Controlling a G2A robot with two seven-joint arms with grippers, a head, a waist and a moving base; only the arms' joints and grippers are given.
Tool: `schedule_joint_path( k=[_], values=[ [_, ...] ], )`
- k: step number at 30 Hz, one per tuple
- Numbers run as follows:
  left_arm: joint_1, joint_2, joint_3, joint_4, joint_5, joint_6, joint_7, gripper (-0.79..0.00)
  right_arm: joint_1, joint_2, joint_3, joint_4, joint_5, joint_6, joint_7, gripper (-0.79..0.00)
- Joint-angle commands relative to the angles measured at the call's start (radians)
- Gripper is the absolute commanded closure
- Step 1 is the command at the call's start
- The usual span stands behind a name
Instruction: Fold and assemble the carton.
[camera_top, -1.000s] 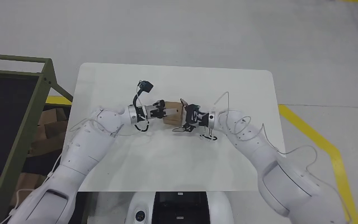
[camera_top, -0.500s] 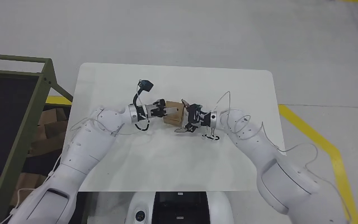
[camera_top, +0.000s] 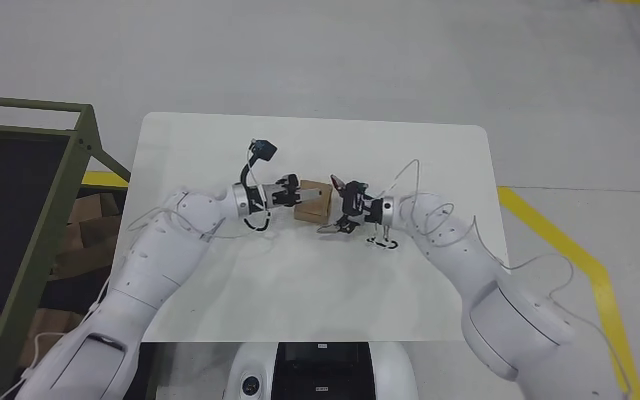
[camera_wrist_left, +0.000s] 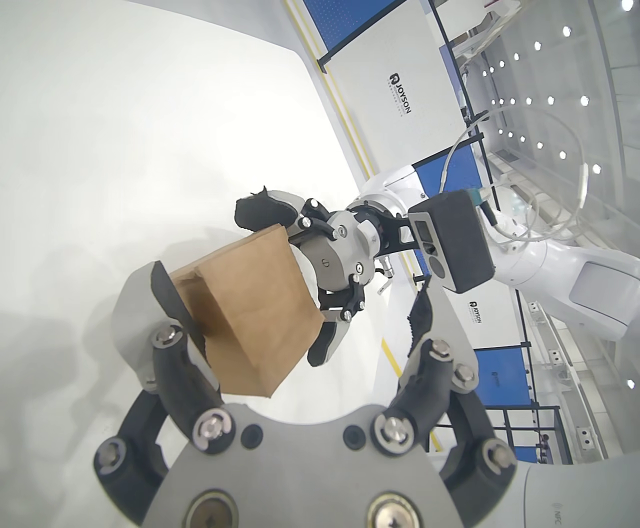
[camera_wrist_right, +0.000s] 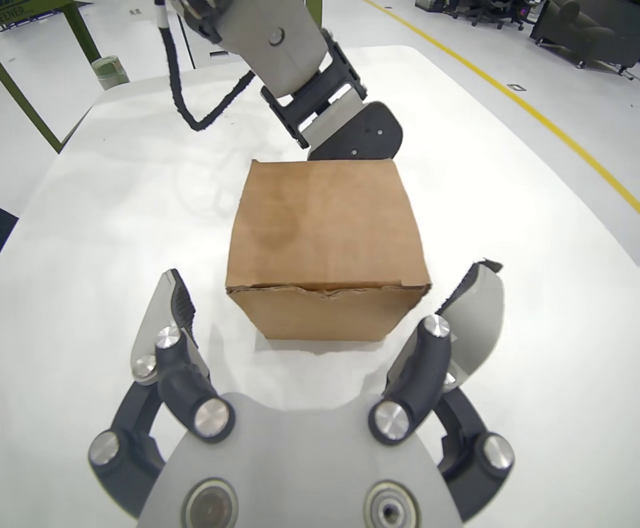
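Carton (camera_wrist_right: 325, 235) stands between the wide-open, empty left hand (camera_wrist_left: 292, 282) and right hand (camera_wrist_right: 330, 274).

The left arm (camera_top: 160, 260) and the right arm (camera_top: 470, 270) are wearing smooth, glossy white shells, rounded at each joint. Thin white cables (camera_top: 408, 172) are looping loosely off the forearms. The left hand (camera_wrist_left: 292, 287) and the right hand (camera_wrist_right: 330, 274) are each showing a round grey palm plate (camera_wrist_right: 300, 475), black linkage bars (camera_wrist_right: 175, 380) and silver screws (camera_wrist_left: 212, 425) at the pivots. The fingers (camera_wrist_right: 475, 320) are curving as pale grey metal shells lined with black ribbed pads (camera_wrist_right: 182, 300). A black box camera (camera_wrist_left: 452, 240) is sitting on a black bracket at the right wrist, and a black ribbed cable (camera_wrist_right: 172, 75) is trailing from the left wrist.
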Motion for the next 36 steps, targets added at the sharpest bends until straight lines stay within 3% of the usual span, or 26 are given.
schedule_joint_path(
  k=[1,36],
  values=[
    [-0.005,-0.002,0.005,0.002,0.003,0.004,-0.002,-0.785,0.002,0.0,-0.003,-0.001,-0.002,-0.007,-0.006,-0.785],
    [-0.036,-0.023,0.027,0.03,0.021,0.017,-0.008,-0.785,0.008,-0.016,-0.004,0.027,0.072,-0.026,0.079,-0.785]
  ],
)
